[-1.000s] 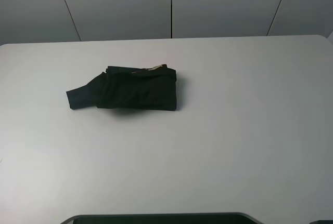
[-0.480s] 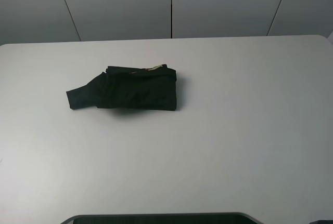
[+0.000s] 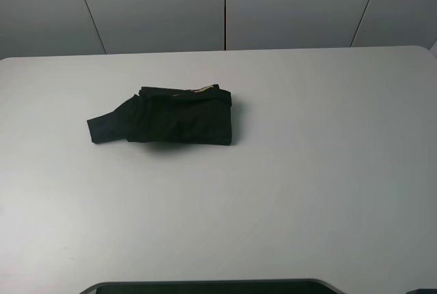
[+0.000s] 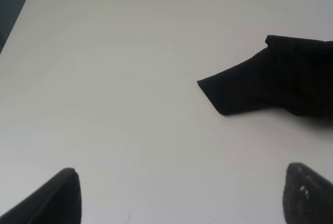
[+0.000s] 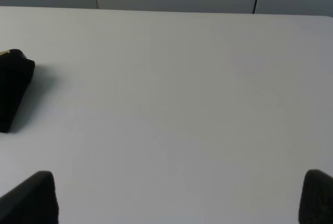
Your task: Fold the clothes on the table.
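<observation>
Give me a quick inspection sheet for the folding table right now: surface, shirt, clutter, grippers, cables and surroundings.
Surface: white table, bare around the garment.
Job's things: black T-shirt folded into a compact bundle, one sleeve sticking out to the left.
Clutter: nothing seen.
Grippers: left gripper and right gripper open, over bare table, touching nothing.
Cables: nothing seen.
Surroundings: grey panelled wall behind the table.

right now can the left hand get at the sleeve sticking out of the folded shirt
Probably yes. The left hand is open over bare table, and the sleeve of the shirt lies flat ahead of it with nothing between them. Whether the arm stretches that far cannot be told.
</observation>
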`<action>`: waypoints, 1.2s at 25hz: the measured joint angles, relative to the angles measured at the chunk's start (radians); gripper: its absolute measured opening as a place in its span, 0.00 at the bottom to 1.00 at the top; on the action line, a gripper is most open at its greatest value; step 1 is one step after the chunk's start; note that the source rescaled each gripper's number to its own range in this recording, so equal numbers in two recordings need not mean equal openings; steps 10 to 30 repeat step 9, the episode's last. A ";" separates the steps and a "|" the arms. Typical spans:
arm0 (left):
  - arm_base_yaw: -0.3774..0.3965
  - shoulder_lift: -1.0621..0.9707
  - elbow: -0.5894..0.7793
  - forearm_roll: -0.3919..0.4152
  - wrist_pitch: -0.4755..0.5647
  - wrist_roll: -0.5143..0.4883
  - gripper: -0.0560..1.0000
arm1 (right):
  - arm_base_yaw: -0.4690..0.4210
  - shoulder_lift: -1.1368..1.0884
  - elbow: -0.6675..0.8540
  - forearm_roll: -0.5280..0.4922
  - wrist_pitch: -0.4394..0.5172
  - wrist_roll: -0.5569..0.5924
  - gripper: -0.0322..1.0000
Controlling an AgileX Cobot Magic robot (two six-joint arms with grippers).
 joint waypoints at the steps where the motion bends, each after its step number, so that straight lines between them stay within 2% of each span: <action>1: 0.000 0.000 0.000 0.000 0.000 0.000 1.00 | 0.000 0.000 0.000 0.000 0.000 0.000 1.00; 30: 0.000 0.000 0.000 0.000 0.000 0.000 1.00 | 0.000 0.000 0.000 0.000 0.000 0.000 1.00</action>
